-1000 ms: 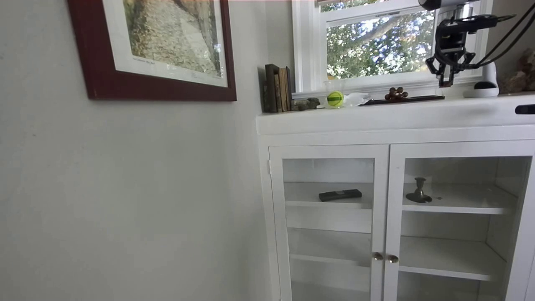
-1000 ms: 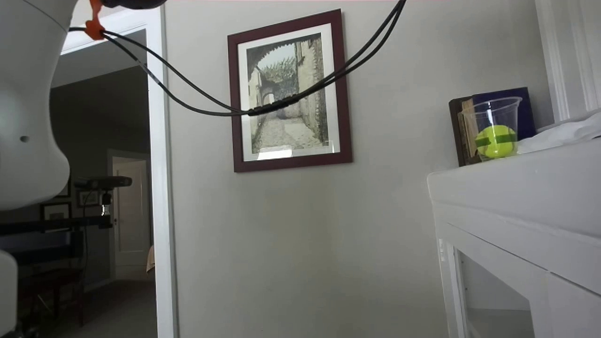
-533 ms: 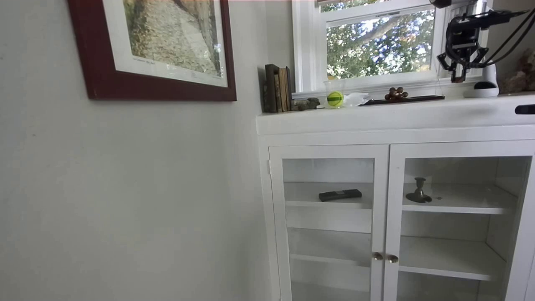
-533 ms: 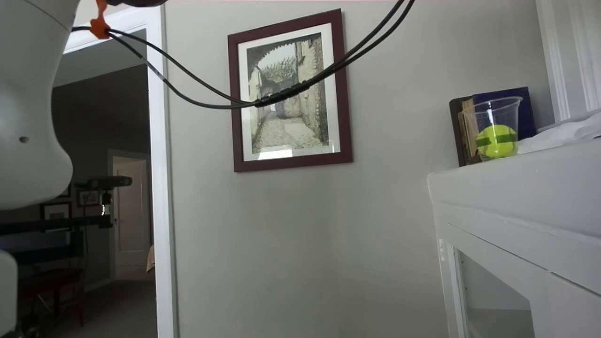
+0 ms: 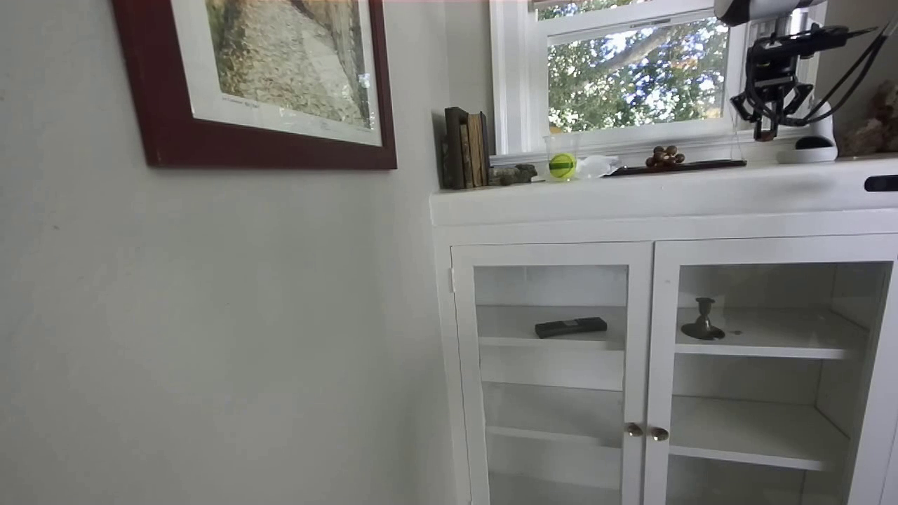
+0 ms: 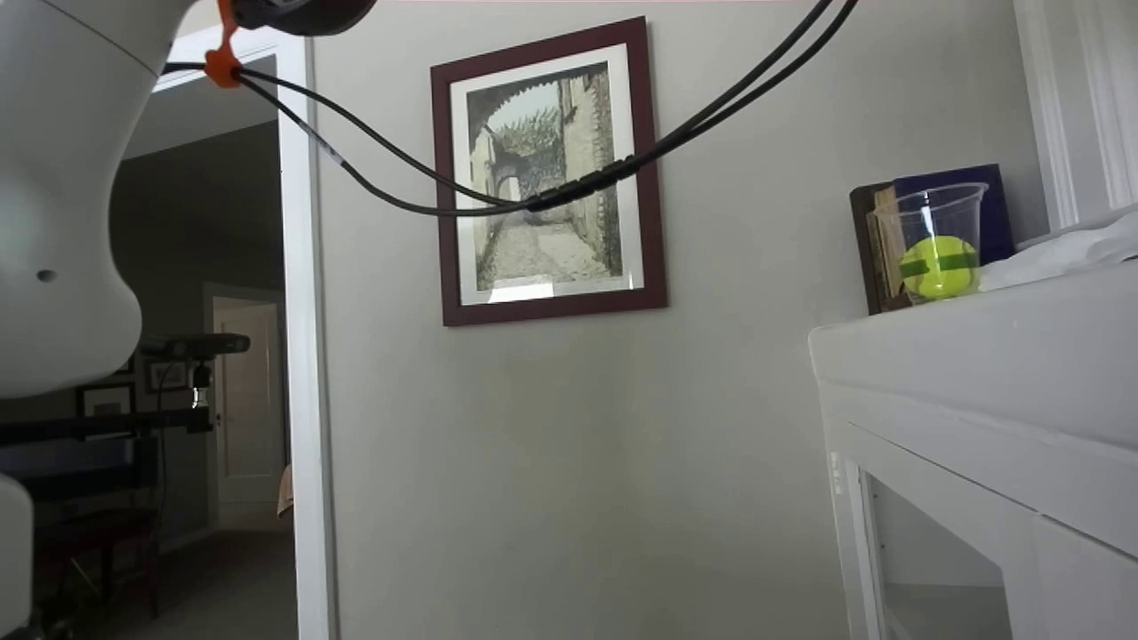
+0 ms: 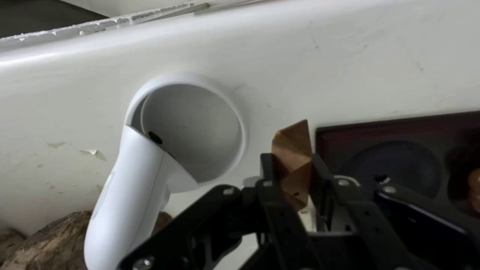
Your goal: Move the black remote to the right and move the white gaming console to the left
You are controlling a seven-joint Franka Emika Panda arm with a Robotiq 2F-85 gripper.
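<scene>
Gripper [image 7: 292, 165]: jaws near together, a brown faceted piece [image 7: 294, 144] pinched between them, above a white ledge [image 7: 277, 71] bearing a dark tray [image 7: 397, 131] and the white gaming console [image 7: 159, 168], apparently a ringed controller. Dark handset [image 5: 571, 327] behind the cabinet door [image 5: 640, 337] in an exterior view, or else black item [image 5: 882, 184] cut off at the frame edge: either may be the black remote. Handling: held piece, seemingly outside the task, best lowered slowly and released once supported, at the tray's end, beside the console.

Arm [image 6: 58, 204] is rounded, white; black cables [image 6: 582, 186] are gathered by an orange tie [image 6: 222, 67]; black gripper [image 7: 293, 163] is dotted with silver screws [image 7: 143, 263].
</scene>
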